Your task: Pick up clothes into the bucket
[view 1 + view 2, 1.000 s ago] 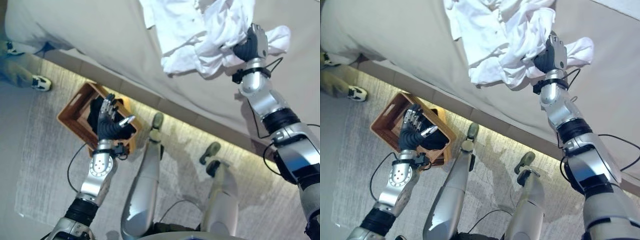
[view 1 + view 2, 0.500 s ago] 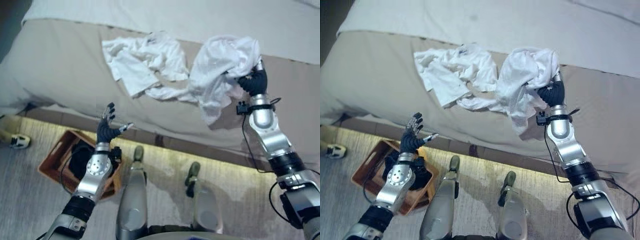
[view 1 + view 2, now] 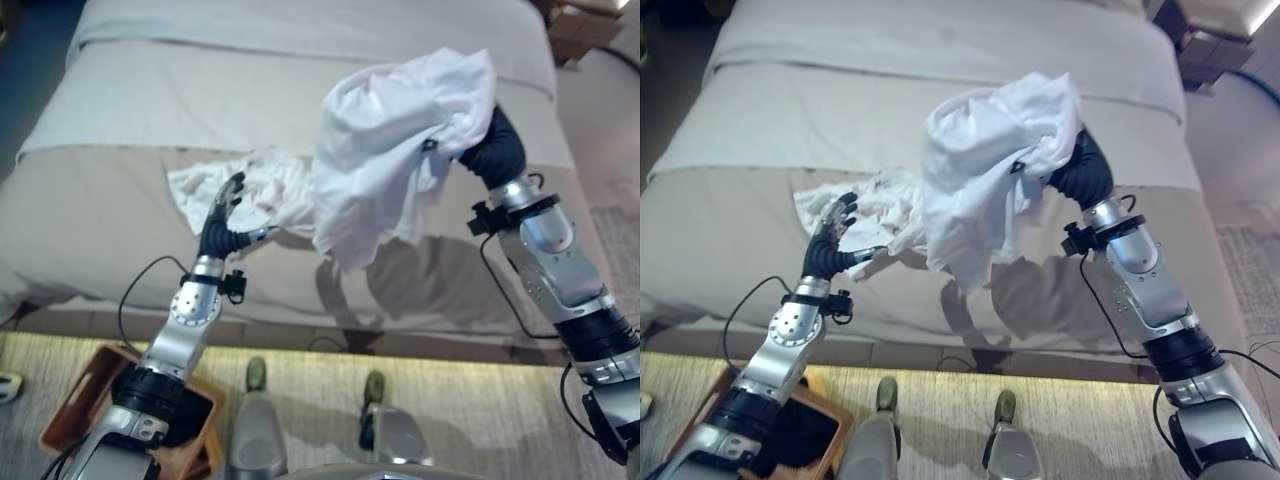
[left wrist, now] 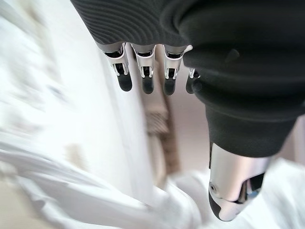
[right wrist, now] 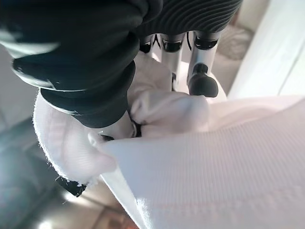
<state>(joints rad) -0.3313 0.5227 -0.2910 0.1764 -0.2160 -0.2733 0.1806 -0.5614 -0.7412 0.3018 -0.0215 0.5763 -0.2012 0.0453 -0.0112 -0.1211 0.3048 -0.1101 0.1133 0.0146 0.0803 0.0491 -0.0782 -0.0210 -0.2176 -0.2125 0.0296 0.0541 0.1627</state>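
My right hand (image 3: 492,152) is shut on a white garment (image 3: 385,140) and holds it up above the bed; the cloth hangs down in a bunch. In the right wrist view its fingers (image 5: 201,78) curl into the white fabric (image 5: 228,167). A second white garment (image 3: 275,195) lies crumpled on the bed cover. My left hand (image 3: 225,228) is open just beside it, fingers (image 4: 145,78) straight with nothing in them. The wooden crate (image 3: 72,400) stands on the floor at the lower left, with something dark inside.
The bed (image 3: 120,220) with its beige cover spans the view, its front edge just ahead of me. A lit strip runs along its base above the grey rug (image 3: 480,430). A brown nightstand (image 3: 580,25) stands at the far right.
The view has swung up from the floor to the bed. My right hand has lifted the white garment clear of the cover. My left hand has risen from over the crate to the other garment.
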